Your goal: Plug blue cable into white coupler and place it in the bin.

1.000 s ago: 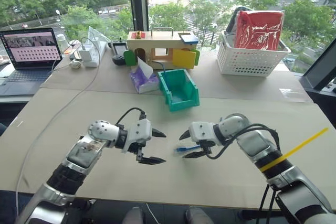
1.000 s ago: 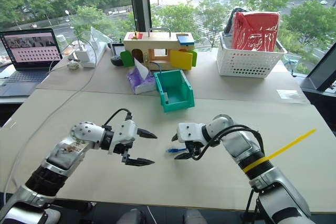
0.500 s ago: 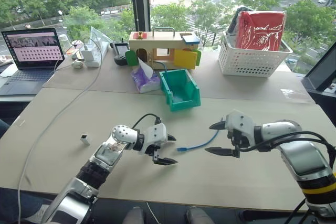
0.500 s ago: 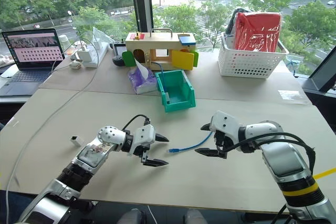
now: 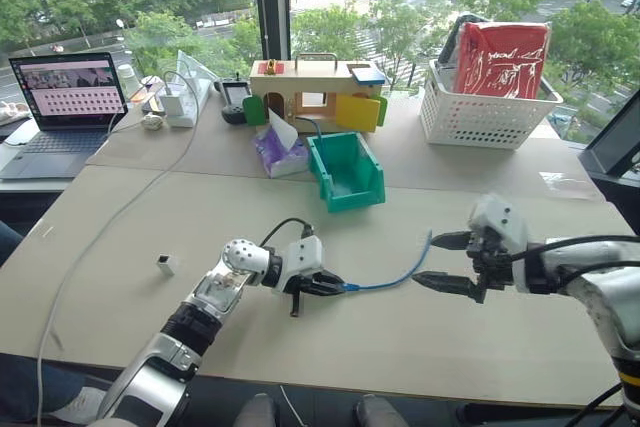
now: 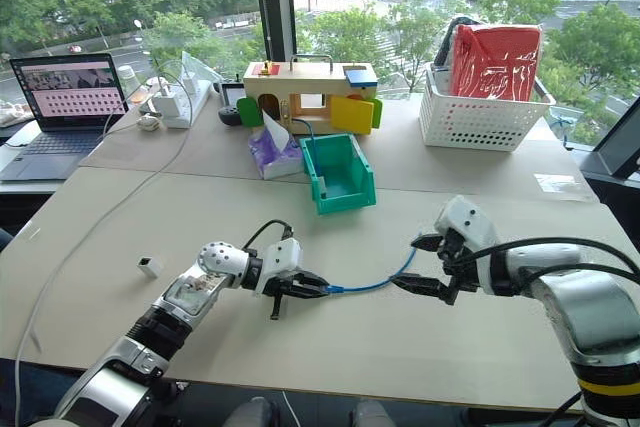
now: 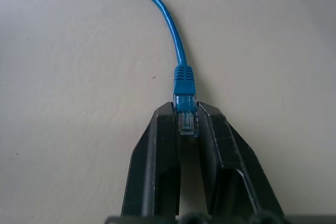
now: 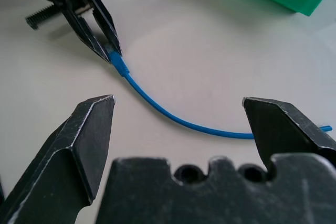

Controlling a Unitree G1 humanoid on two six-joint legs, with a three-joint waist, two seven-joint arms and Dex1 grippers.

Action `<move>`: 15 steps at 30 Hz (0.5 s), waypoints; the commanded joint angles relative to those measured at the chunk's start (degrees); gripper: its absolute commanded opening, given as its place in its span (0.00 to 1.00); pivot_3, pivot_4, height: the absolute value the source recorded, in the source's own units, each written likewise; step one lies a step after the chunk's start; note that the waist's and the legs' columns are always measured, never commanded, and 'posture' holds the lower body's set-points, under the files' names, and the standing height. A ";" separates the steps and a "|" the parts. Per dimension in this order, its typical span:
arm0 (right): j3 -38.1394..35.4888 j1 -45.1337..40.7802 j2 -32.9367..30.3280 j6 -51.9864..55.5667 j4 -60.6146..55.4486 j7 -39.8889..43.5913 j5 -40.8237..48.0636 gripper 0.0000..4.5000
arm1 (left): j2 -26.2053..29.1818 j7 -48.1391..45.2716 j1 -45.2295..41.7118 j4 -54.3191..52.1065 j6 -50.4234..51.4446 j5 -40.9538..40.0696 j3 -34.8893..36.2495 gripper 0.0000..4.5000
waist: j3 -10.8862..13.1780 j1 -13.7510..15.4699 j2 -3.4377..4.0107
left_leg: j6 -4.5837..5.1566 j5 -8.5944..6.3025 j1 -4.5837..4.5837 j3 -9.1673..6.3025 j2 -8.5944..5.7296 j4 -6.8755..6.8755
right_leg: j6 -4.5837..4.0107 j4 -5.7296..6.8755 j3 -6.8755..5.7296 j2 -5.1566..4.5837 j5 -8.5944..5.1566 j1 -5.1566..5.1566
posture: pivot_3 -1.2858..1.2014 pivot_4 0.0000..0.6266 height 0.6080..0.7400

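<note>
My left gripper [image 5: 335, 287] is clamped on the clear plug at the end of the blue cable [image 5: 395, 279], its two fingers [image 7: 163, 145] squeezing the plug from both sides low over the table [image 5: 300, 347]. From that grip the cable runs in a shallow curve along the table surface toward my right gripper [image 5: 440, 260], and its far end lies just beside that gripper's fingertips, without touching them as far as I can see. My right gripper hangs with its fingers [image 8: 89, 129] spread wide and holds nothing; the cable passes across the gap between them on the table beyond. The white coupler [image 5: 164, 265] sits alone on the table well apart from my left gripper, out on the side away from my right arm. The bin [image 5: 345, 169] stands farther out on the table, beyond and between both grippers, with its sloped front lip toward me. A white lattice basket [image 5: 485, 112] stands beyond my right gripper, near the window.
</note>
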 commanded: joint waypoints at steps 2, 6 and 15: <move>-10.87 8.70 6.52 15.33 -8.50 -3.39 15.18 1.00 | -4.77 4.95 -2.40 -0.99 -1.51 -2.23 4.16 0.02 | -0.01 0.20 -0.02 | 0.00 0.00 -0.05 -0.05 0.00 0.00 | 0.00 -0.06 -0.05 0.01 0.00 0.02 | 0.52 0.24 1.00; -16.93 10.79 25.11 27.44 -12.45 -15.58 20.79 1.00 | -9.14 6.07 -1.32 -4.57 -1.38 -4.49 4.90 0.02 | -0.02 -0.13 0.02 | 0.00 0.00 -0.12 -0.21 -0.06 0.04 | 0.02 -0.05 -0.08 0.00 -0.01 0.04 | 0.52 0.24 1.00; -28.75 6.00 67.27 25.87 -10.64 -50.20 29.03 1.00 | -11.68 7.70 3.47 -11.56 5.12 -5.82 3.55 0.02 | -0.16 -1.61 0.43 | -0.11 0.10 -0.14 -0.53 -0.39 0.01 | 0.07 0.20 0.00 -0.12 -0.08 -0.02 | 0.52 0.24 1.00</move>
